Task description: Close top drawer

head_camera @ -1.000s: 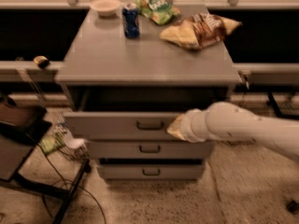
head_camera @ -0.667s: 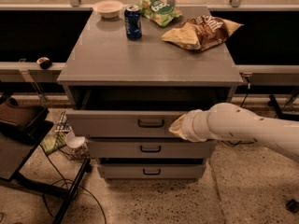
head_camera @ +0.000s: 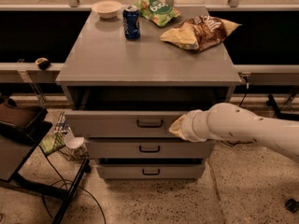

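Note:
The top drawer (head_camera: 117, 123) of the grey cabinet stands pulled out a short way, with a dark gap above its front panel. Its small black bar handle (head_camera: 150, 123) sits at the panel's middle. My gripper (head_camera: 176, 127) is at the end of the white arm coming in from the right, and its tan tip lies against the right part of the drawer front, just right of the handle.
On the cabinet top (head_camera: 107, 55) stand a blue can (head_camera: 131, 22), a white bowl (head_camera: 107, 8), a green bag (head_camera: 156, 10) and a brown-yellow chip bag (head_camera: 200, 32). Two shorter drawers (head_camera: 149, 149) lie below. A dark stand (head_camera: 23, 139) and cables lie on the floor at left.
The view has not shifted; the cabinet sits in the same place in the picture. My gripper stays against the drawer front; the drawer's opening looks about the same.

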Controlling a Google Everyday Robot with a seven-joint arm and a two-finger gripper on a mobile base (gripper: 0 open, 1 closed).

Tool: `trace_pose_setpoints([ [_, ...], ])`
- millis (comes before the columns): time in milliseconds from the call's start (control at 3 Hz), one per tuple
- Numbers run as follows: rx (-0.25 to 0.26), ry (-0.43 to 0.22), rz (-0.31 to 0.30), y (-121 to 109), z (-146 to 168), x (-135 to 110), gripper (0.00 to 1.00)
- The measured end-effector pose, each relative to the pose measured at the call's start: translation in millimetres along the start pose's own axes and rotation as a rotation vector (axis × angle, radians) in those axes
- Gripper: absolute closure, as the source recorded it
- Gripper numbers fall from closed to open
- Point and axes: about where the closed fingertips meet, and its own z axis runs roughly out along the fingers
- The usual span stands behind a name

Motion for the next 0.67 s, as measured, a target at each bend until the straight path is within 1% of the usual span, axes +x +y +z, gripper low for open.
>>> trace_pose_setpoints([
  [667, 0.000, 0.000, 0.000, 0.0, 0.0, -0.1, 0.11],
])
